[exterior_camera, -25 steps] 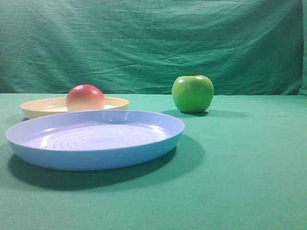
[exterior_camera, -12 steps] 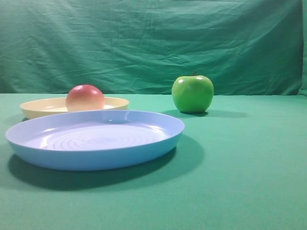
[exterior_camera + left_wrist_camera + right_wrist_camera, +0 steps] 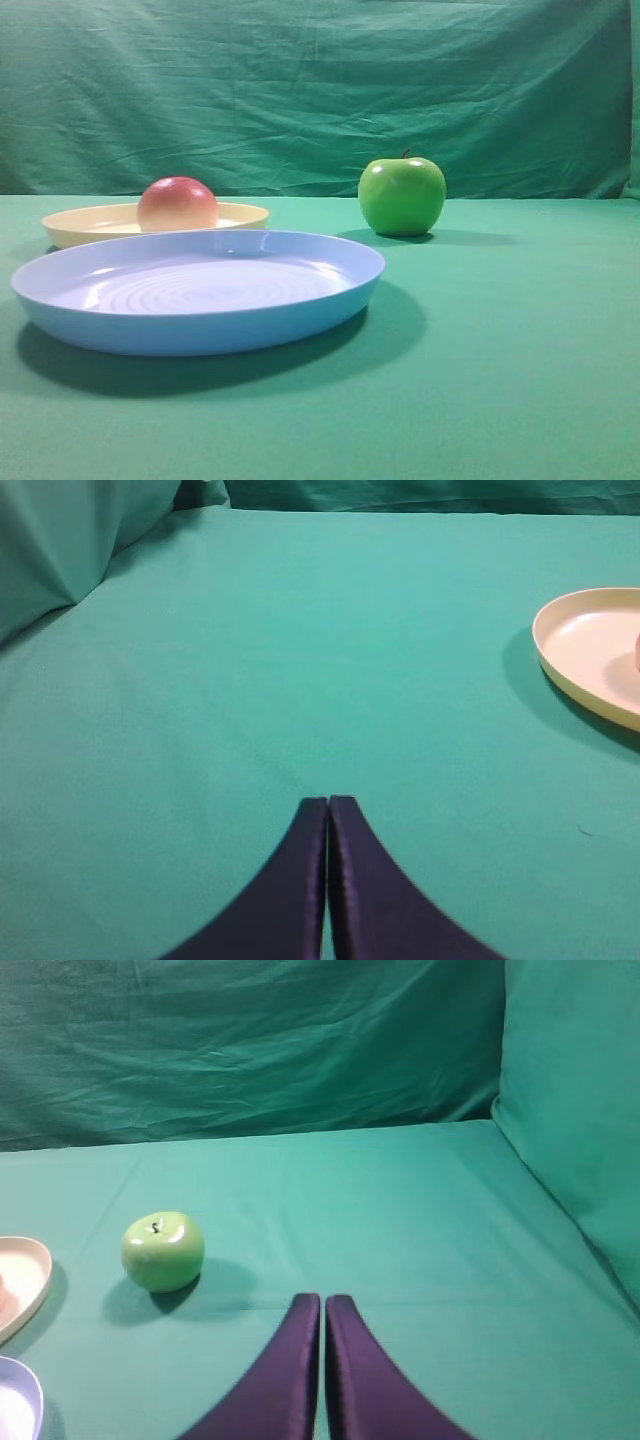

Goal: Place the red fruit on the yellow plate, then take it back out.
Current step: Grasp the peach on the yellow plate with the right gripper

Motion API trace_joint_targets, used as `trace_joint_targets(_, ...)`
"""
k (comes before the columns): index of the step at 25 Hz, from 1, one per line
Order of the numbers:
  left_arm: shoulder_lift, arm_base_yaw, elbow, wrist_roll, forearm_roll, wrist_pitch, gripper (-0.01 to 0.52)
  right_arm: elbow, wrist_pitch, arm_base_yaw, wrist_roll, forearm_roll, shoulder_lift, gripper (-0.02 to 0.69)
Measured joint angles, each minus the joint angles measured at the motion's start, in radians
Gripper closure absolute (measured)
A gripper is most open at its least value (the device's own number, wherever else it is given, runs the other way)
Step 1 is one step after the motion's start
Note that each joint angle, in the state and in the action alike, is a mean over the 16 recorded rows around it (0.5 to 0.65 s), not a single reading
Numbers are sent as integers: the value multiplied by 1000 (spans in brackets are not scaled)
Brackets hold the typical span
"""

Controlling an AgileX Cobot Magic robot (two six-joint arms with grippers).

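The red fruit rests on the yellow plate at the left of the exterior high view. No arm shows in that view. In the left wrist view my left gripper is shut and empty over bare green cloth, with the yellow plate far off at the right edge. A sliver of the red fruit shows there. My right gripper is shut and empty too; the yellow plate sits at its far left, with a pink edge of the fruit.
A large light blue plate lies in front of the yellow one. A shiny green apple stands to the right, also seen as the apple left of my right gripper. Green cloth covers table and backdrop, rising at both sides.
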Motion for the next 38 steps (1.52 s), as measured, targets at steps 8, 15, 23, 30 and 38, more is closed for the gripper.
trace_joint_targets(8, 0, 0, 0, 0, 0, 0, 514, 214, -85, -12, 0, -3, -139, 665)
trace_joint_targets(15, 0, 0, 0, 0, 0, 0, 514, 344, -136, -12, 0, -3, -174, 665)
trace_joint_targets(23, 0, 0, 0, 0, 0, 0, 514, 413, -172, -12, 0, -3, -174, 665)
trace_joint_targets(30, 0, 0, 0, 0, 0, 0, 514, 421, -177, -12, -9, -3, -174, 665)
trace_joint_targets(38, 0, 0, 0, 0, 0, 0, 514, 421, -178, -12, -31, -3, -174, 665)
